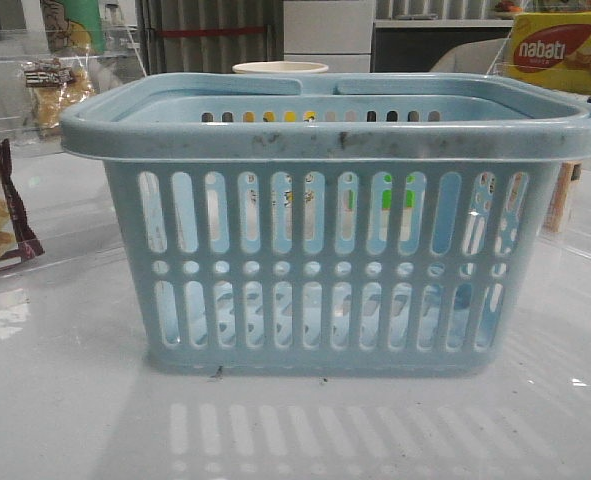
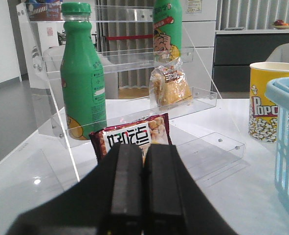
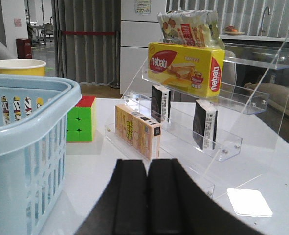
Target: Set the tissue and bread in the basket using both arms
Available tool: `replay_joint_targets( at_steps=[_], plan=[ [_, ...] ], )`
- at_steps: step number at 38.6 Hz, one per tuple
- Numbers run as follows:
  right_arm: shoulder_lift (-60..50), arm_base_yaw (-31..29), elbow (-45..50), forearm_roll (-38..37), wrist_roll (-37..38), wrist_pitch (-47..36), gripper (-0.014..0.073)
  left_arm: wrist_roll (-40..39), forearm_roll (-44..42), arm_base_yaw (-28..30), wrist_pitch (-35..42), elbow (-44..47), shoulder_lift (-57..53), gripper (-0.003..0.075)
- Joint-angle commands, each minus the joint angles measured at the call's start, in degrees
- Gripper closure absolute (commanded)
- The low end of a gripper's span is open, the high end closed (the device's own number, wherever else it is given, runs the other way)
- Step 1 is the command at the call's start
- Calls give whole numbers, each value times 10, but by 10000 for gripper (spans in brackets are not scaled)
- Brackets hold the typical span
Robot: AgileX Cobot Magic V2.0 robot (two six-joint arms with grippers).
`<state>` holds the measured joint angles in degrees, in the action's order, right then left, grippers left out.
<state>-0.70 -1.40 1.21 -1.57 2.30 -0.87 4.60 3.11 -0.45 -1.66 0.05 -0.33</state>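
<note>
The pale-blue basket (image 1: 335,225) stands in the middle of the table; it also shows in the left wrist view (image 2: 287,127) and the right wrist view (image 3: 32,117). The bread (image 2: 169,87), a clear bag of golden bread, sits on a clear shelf; in the front view it is at the far left (image 1: 57,88). Two dark tissue packs (image 3: 204,123) stand upright on the right clear rack, the other one further back (image 3: 160,102). My left gripper (image 2: 143,148) is shut and empty, short of the bread's shelf. My right gripper (image 3: 147,165) is shut and empty, short of the rack. Neither gripper shows in the front view.
On the left are a green bottle (image 2: 81,78) and a maroon-edged cracker bag (image 2: 132,134); a popcorn cup (image 2: 269,103) is behind the basket. On the right are a yellow nabati box (image 3: 186,66), a beige carton (image 3: 137,129) and a colour cube (image 3: 80,120).
</note>
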Motion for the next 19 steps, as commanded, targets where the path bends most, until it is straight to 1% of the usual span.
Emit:
replay_joint_targets(
  at_steps=[1,5,10,15,19],
  plan=[
    [-9,-1,-47,3,-2,-33,537,-2,1,-3,51,-45,-10,629],
    [-9,-1,-102,3,-2,9,537,-2,1,-3,20,-100,-7,629],
    [2,-1,-177,3,-2,58,537,-2,1,-3,-42,-180,16,629],
    [37,-1,-259,3,-2,105,537,-2,1,-3,-111,-262,60,629],
    [78,-1,-323,3,-2,162,537,-2,1,-3,-175,-335,106,629]
  ],
)
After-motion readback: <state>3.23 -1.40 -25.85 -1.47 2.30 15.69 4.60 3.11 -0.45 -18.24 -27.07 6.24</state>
